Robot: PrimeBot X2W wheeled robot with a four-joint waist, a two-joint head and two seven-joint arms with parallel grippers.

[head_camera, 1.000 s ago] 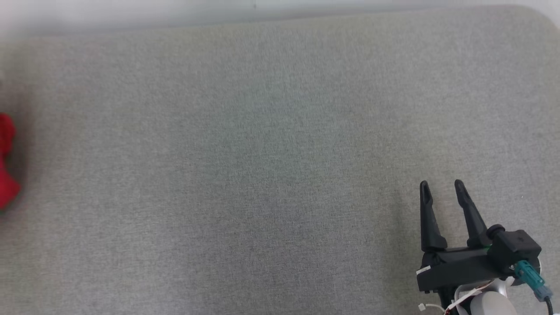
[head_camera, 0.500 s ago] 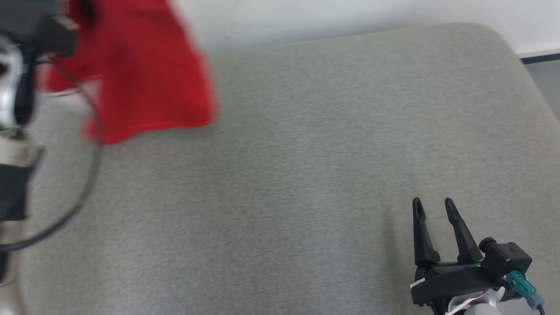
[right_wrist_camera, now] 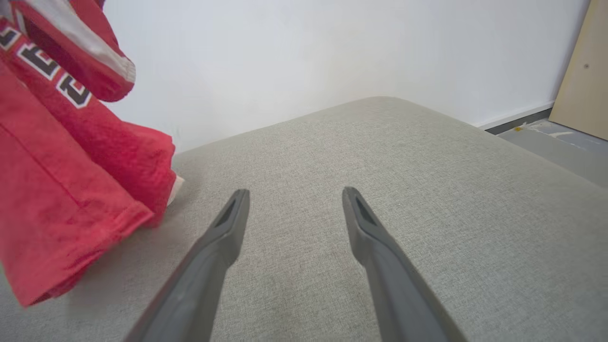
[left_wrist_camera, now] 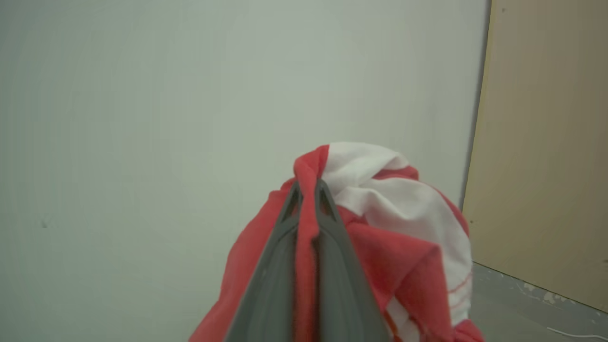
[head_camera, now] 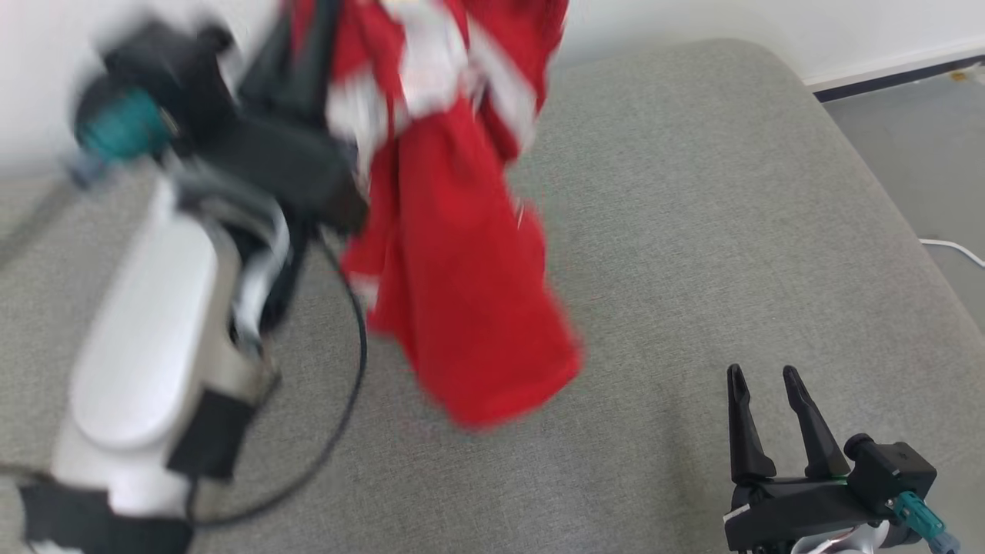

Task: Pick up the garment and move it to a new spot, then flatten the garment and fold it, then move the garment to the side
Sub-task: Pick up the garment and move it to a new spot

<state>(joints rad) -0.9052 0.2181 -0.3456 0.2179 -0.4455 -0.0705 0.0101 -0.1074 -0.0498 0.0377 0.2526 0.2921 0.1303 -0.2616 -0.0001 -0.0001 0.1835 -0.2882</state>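
The left tool (left_wrist_camera: 308, 187) is clamped tight on a fold of the garment (head_camera: 462, 308). Its two dark fingers all but meet, with red cloth squeezed between them. It is held high over the bench (head_camera: 692, 192), and the pale forearm (head_camera: 146, 331) and a loop of black cable (head_camera: 350, 362) run back from it.

The garment is red with white panels and some dark lettering. It hangs from that grip in a bunched column over the left-middle of the grey padded top. The head view is smeared there, so I cannot tell whether the lower hem touches the surface or clears it.

The right tool (head_camera: 762, 373) is low at the near right of the bench. Its fingers are spread wide with nothing between them, and it is well apart from the cloth. Beyond are a plain white wall (left_wrist_camera: 142, 95) and a strip of grey floor (head_camera: 908, 154).

This looks to me like the first step, with the garment lifted and on its way to a new spot. Next it needs lowering onto the open middle and letting go. The free right tool could then take an edge to help spread it.
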